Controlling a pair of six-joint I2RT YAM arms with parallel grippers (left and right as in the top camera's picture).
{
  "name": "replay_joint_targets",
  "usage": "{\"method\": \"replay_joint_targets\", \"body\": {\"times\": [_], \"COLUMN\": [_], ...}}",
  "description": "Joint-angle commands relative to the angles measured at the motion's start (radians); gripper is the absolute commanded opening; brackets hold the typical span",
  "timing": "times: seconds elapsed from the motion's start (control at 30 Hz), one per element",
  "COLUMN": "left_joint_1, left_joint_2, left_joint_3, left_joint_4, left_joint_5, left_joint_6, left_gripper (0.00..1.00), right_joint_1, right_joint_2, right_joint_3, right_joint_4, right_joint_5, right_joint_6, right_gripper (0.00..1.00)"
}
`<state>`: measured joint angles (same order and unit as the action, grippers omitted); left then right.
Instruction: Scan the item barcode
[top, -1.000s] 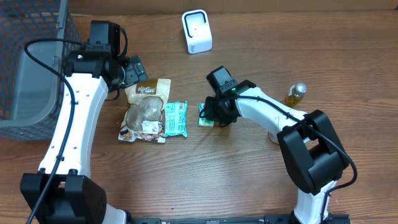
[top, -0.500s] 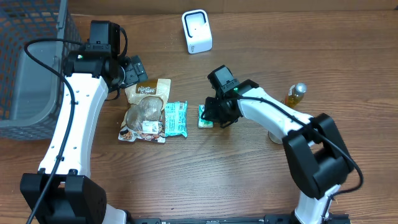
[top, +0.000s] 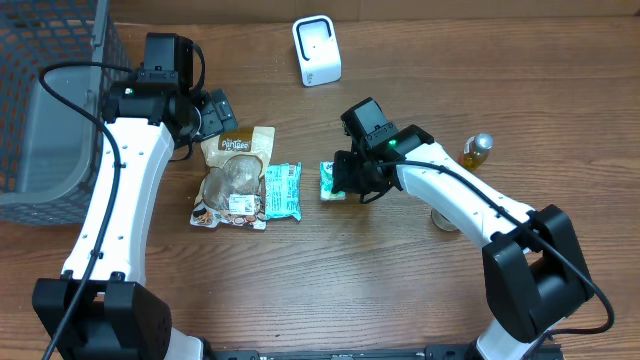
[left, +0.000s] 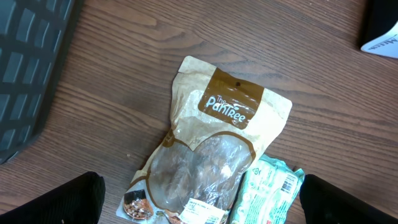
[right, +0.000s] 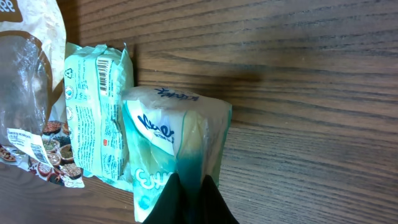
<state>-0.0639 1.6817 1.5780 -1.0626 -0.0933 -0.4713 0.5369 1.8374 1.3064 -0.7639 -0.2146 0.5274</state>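
Mid-frame in the overhead view, my right gripper (top: 352, 181) pinches the teal packet (top: 329, 181) by its wrapper edge, probably to lift it toward the white scanner (top: 316, 50) at upper centre; left gripper (left: 202, 202) hangs spread above the brown pouch (left: 211, 155).

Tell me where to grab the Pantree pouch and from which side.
Pinch the Pantree pouch by its brown header band, coming down from above. The pouch lies flat, the band looks thin and has bare table around it, while the teal bar crowds its lower edge.
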Motion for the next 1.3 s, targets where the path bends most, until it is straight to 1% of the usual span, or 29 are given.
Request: {"method": "replay_joint_targets", "body": {"times": [0.0, 1.27], "left_joint_1": [-0.002, -0.002], "left_joint_2": [-0.006, -0.006], "left_joint_3": [0.012, 0.012], "left_joint_4": [0.000, 0.000], "left_joint_5": [-0.006, -0.007], "left_joint_6": [0.004, 0.004], "left_gripper": [0.99, 1.00], "right_joint_1": [-0.006, -0.018], "right_joint_2": [-0.016, -0.016], "right_joint_3": [-0.003, -0.004], "right_joint_4": [0.000, -0.024], "right_joint_5": [-0.008, -0.007], "right_joint_6": [-0.005, -0.005], "right_gripper": [0.04, 0.04]}}
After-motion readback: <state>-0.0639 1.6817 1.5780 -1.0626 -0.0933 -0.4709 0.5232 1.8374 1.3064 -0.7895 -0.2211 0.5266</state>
